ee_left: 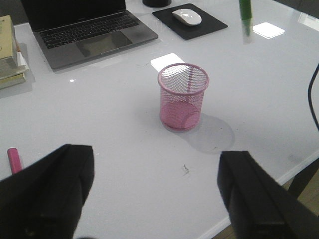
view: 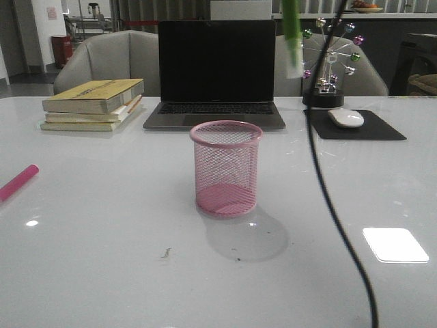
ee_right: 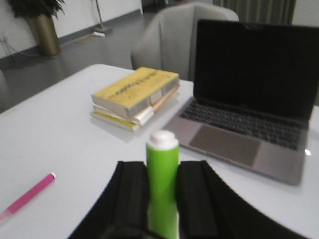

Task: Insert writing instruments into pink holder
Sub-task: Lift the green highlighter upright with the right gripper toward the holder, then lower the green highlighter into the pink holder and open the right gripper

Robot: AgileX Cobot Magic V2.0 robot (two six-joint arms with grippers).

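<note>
The pink holder (view: pixel 226 168) (ee_left: pixel 183 96) stands upright in the middle of the white table, with nothing inside. My right gripper (ee_right: pixel 162 172) is shut on the lime green marker (ee_right: pixel 162 184), whitish end outward. In the front view that green marker (view: pixel 293 37) hangs high in the air, above and to the right of the cup; the right gripper itself is out of that frame. The magenta pink marker (view: pixel 18 182) (ee_left: pixel 14 160) (ee_right: pixel 27 196) lies flat at the table's left edge. My left gripper (ee_left: pixel 155 191) is open over bare table, well short of the cup.
A laptop (view: pixel 216 75) stands open behind the cup, with a stack of books (view: pixel 94 102) to its left. At the back right sit a mouse (view: pixel 346 117) on a black pad and a ball ornament (view: pixel 328 58). A black cable (view: pixel 328 191) crosses the right side.
</note>
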